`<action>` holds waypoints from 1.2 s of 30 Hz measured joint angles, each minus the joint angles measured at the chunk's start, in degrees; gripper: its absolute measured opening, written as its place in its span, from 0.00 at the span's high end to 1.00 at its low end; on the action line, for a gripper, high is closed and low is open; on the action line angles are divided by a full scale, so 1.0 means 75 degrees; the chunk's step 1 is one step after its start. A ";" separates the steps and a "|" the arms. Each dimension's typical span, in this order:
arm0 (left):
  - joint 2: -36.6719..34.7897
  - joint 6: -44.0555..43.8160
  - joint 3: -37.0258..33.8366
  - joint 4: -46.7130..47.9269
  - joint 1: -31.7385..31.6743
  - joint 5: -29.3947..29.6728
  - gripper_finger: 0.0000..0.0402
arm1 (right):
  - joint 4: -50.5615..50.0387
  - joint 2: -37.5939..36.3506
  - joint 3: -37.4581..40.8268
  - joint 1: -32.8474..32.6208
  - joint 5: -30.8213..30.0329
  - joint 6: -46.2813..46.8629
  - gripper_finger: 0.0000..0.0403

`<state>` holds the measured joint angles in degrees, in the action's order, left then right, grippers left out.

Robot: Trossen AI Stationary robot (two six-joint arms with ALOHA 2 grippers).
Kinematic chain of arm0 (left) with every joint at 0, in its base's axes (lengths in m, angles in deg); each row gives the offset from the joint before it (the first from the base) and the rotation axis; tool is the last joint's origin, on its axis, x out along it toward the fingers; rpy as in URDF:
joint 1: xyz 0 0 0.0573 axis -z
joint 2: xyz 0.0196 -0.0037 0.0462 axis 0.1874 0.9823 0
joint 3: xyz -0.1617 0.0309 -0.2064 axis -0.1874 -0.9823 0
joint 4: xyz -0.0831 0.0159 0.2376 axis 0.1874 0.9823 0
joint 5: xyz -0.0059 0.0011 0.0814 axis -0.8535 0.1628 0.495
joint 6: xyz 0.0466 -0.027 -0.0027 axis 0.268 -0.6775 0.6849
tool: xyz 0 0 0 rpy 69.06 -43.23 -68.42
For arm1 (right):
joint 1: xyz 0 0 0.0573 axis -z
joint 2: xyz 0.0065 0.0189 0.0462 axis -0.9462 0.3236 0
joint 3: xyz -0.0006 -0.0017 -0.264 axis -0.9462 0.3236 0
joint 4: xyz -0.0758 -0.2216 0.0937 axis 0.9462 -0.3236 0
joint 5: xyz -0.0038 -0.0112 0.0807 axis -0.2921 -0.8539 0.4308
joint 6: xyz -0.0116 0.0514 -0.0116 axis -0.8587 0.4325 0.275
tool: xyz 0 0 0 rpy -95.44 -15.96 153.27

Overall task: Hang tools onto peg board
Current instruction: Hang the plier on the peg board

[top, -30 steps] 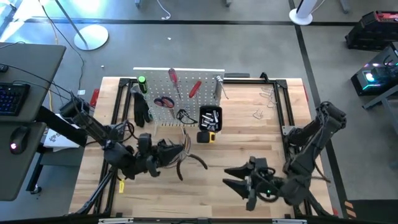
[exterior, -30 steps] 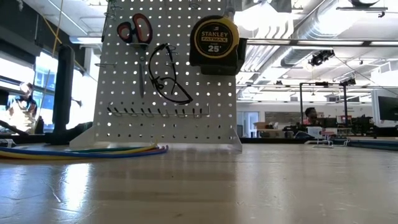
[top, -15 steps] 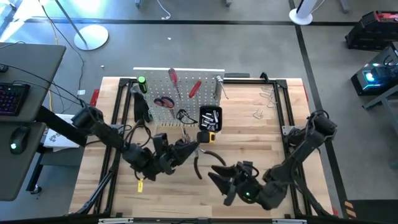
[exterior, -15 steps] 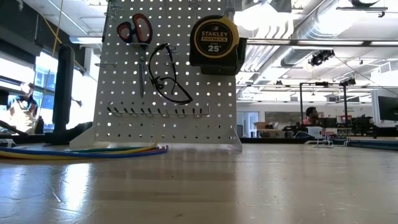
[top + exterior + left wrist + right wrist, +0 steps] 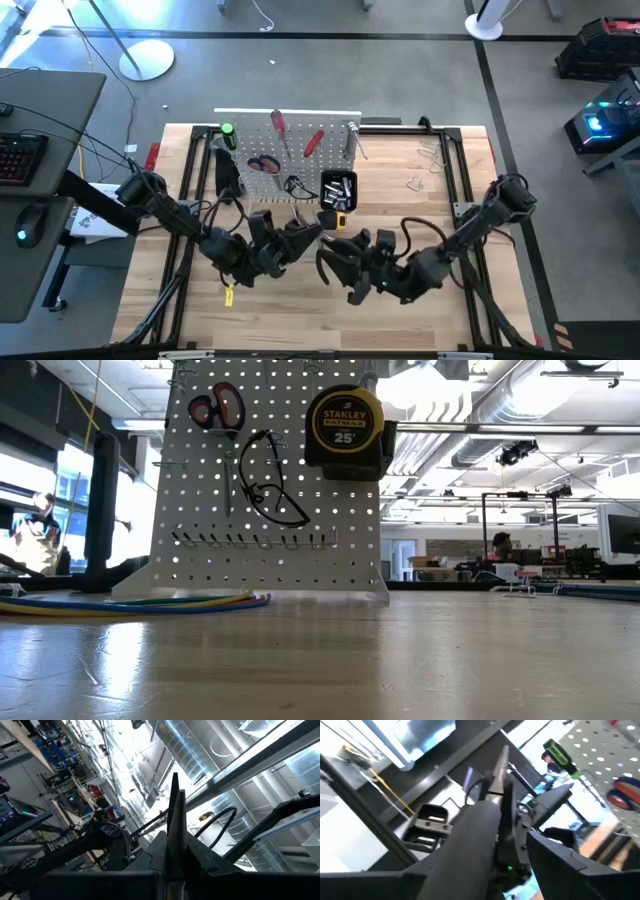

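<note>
The left gripper (image 5: 300, 240) is clenched on black-handled pliers (image 5: 172, 820), apparently to pass them to the spread right gripper (image 5: 335, 262) just beside it; the peg board (image 5: 290, 160) stands beyond both.

My work surface is a light wooden table (image 5: 400, 325) of butcher-block planks, edged by a black metal frame (image 5: 455, 170). At the upper middle of the high view the white peg board (image 5: 300, 160) stands on it, its base resting on the wood. In the low view a curved bundle of coloured cables (image 5: 140, 603) lies flat on the tabletop at the left, just in front of the board's foot. Toward the upper right of the high view, wire peg hooks lie loose on the planks, well apart from the board.
</note>
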<state>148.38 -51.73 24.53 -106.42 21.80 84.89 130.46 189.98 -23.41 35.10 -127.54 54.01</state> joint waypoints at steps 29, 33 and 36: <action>-0.0016 -0.0528 0.0006 0.0366 -0.0125 -0.0135 0.94 | 0.0971 0.0005 0.0000 0.0334 0.0228 -0.1430 0.83; -0.0035 -0.0889 0.0012 0.0730 -0.0130 -0.0127 0.94 | 0.1010 0.0003 0.0000 0.0368 0.0198 -0.1355 0.83; -0.0028 -0.0790 0.0012 0.0707 -0.0131 -0.0183 0.94 | 0.1011 0.0003 0.0000 0.0366 0.0195 -0.1365 0.83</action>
<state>148.17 -57.66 24.62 -101.12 20.81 83.52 138.04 190.00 -23.41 37.85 -126.08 43.78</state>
